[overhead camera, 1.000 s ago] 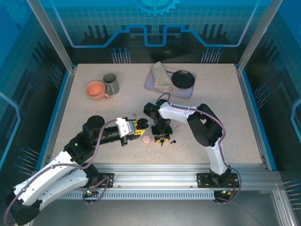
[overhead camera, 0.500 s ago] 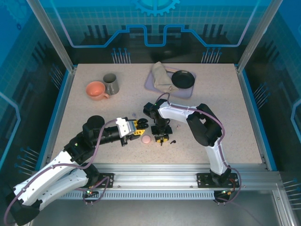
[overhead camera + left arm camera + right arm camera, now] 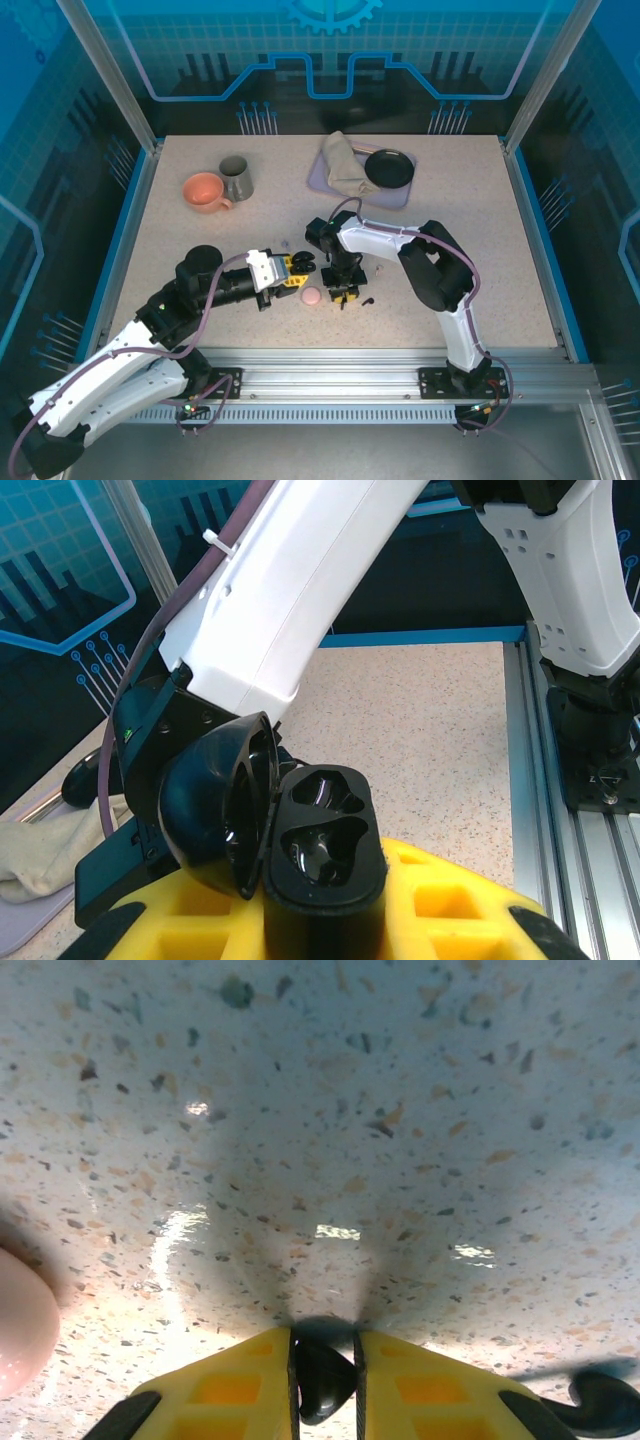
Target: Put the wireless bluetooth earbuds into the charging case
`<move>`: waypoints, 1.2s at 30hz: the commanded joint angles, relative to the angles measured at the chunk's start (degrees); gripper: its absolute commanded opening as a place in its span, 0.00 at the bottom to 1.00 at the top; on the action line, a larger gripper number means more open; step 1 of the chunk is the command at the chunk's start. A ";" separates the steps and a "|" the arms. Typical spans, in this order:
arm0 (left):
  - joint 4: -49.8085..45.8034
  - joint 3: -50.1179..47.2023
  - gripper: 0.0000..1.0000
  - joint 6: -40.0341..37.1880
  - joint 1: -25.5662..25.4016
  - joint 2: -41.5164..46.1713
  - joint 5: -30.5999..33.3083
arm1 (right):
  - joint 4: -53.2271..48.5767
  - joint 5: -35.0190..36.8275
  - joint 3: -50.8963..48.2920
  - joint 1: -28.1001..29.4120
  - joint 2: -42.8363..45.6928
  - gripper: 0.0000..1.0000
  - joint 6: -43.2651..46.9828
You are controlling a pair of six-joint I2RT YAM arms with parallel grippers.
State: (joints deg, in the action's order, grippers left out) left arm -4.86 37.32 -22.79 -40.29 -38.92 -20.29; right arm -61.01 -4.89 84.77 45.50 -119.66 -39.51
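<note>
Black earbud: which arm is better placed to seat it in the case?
Right: the right end effector is closing around the black earbud, while the left end effector holds the open black case, wells empty.

No words, brand names or numbers are showing legibly on anything here. One sign-like mark is appearing: a pale blue gear emblem [image 3: 331, 10] is sitting on the back wall panel [image 3: 330, 60], beyond the far edge of the table [image 3: 500, 250].
</note>
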 commanded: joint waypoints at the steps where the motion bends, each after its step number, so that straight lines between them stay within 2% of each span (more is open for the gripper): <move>1: -0.23 0.49 0.00 0.42 -0.38 -0.15 1.30 | 3.18 1.46 -2.06 0.18 1.35 0.21 4.09; 12: -1.18 1.61 0.00 1.13 -0.38 -0.63 2.91 | 9.04 -2.09 -6.45 -1.58 5.90 0.19 15.32; 23: -1.68 1.46 0.00 3.00 -0.38 -0.81 4.45 | 14.51 -5.29 -10.94 -3.52 11.31 0.17 19.97; 36: 4.81 -1.76 0.00 10.91 -0.29 -4.00 3.98 | 26.95 -9.05 -20.32 -9.54 22.63 0.18 25.66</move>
State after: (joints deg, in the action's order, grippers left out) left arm -3.62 36.73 -15.20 -40.32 -42.48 -16.69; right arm -38.59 -11.38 66.50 37.45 -100.38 -16.25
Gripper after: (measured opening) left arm 0.217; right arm 0.178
